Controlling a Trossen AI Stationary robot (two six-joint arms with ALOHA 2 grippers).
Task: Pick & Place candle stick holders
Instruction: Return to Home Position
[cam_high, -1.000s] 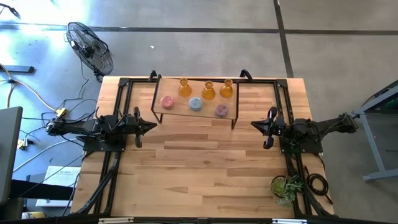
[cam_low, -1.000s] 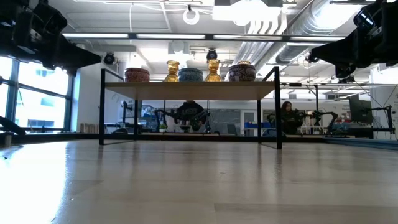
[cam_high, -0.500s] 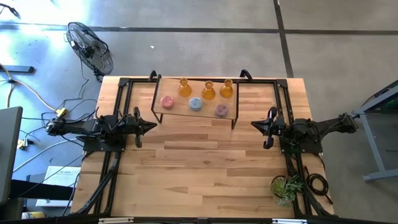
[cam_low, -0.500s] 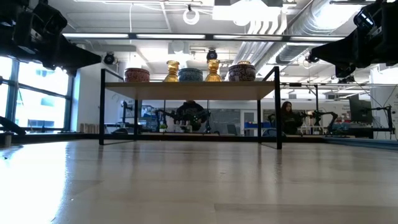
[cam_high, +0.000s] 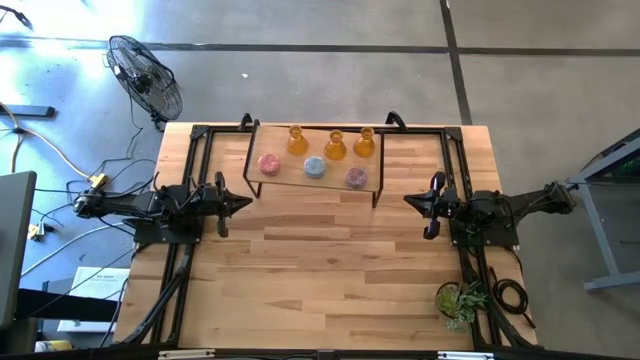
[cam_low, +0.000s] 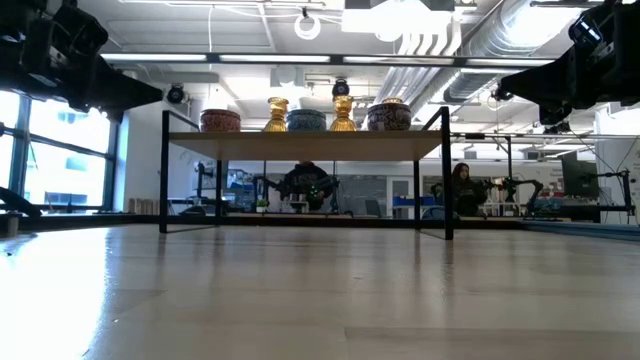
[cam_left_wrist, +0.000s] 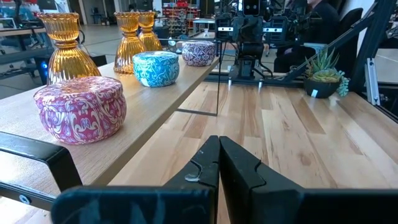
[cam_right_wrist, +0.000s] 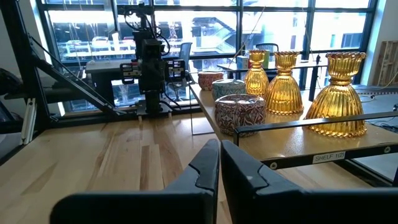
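Observation:
Six candle stick holders stand on a small raised shelf (cam_high: 270, 181) at the table's far middle: three amber flask-shaped ones (cam_high: 334, 145) in the back row, and a pink (cam_high: 269, 163), a light blue (cam_high: 315, 167) and a mauve (cam_high: 356, 178) low round one in front. My left gripper (cam_high: 248, 203) hovers shut at the table's left side, pointing level toward the right. My right gripper (cam_high: 408, 200) hovers shut at the right side, pointing level toward the left. Both are apart from the shelf and hold nothing.
A small green potted plant (cam_high: 460, 302) stands near the table's near right corner. The shelf rests on thin black legs (cam_low: 163, 170), with open space beneath it. Bare wood (cam_high: 320, 260) lies between the arms and toward the near edge.

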